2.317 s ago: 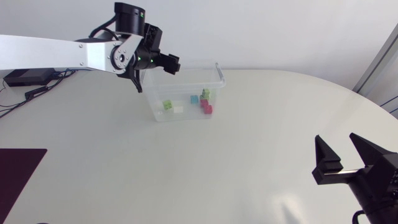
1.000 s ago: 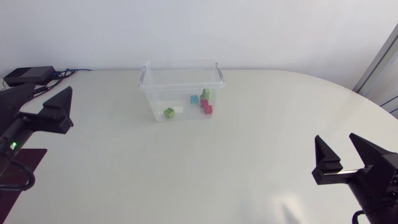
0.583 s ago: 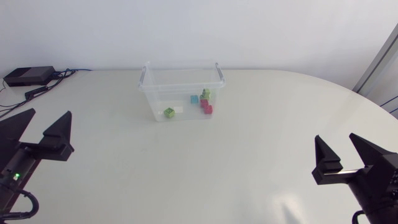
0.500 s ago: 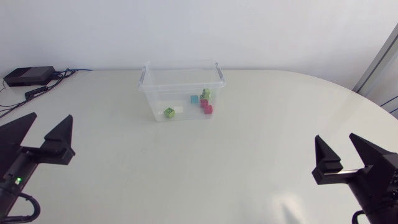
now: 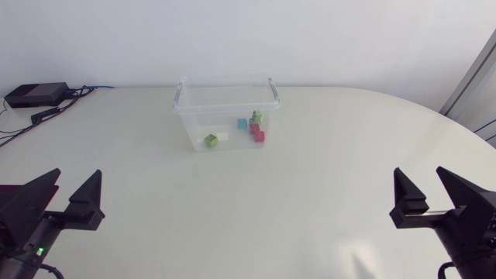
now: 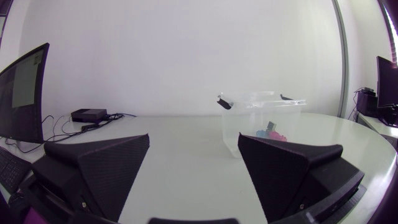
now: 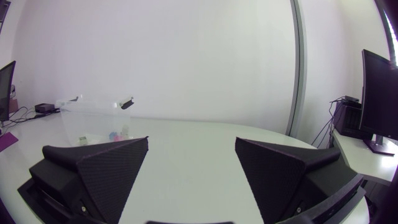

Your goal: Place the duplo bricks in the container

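Desk [image 5: 310, 170]: all visible duplo bricks [image 5: 255, 129] sit inside the container [image 5: 226, 80] (green, blue, red). Left claw [image 5: 76, 177], right claw [image 5: 419, 174] both spread open, holding nothing. Task looks done.

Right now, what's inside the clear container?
Duplo bricks lie on the container floor: green, white, blue, pale green, red. The red and pale green ones bunch together, hiding anything beneath them.

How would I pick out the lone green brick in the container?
Look to the clear container at the table's far side. Most bricks bunch near its right end; the lime-green brick lies apart toward the left, beside a white brick, the only green one outside that bunch.
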Controlling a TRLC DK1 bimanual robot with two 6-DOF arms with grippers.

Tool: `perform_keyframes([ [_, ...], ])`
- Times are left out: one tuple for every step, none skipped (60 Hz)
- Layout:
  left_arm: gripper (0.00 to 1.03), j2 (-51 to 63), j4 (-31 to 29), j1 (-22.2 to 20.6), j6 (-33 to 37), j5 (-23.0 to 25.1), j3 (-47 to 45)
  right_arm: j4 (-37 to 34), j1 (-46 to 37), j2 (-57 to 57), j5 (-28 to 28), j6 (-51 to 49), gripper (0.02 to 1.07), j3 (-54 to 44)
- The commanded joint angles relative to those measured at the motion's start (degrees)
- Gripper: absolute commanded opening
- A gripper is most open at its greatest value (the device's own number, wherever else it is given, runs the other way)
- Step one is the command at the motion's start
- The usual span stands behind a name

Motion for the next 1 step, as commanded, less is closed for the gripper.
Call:
perform_keyframes([
  [1.00, -0.7, 0.1, -0.4, -1.5, -0.3, -1.2, 0.1, 0.4, -0.3, 0.2, 1.5, 1.03, -1.5],
])
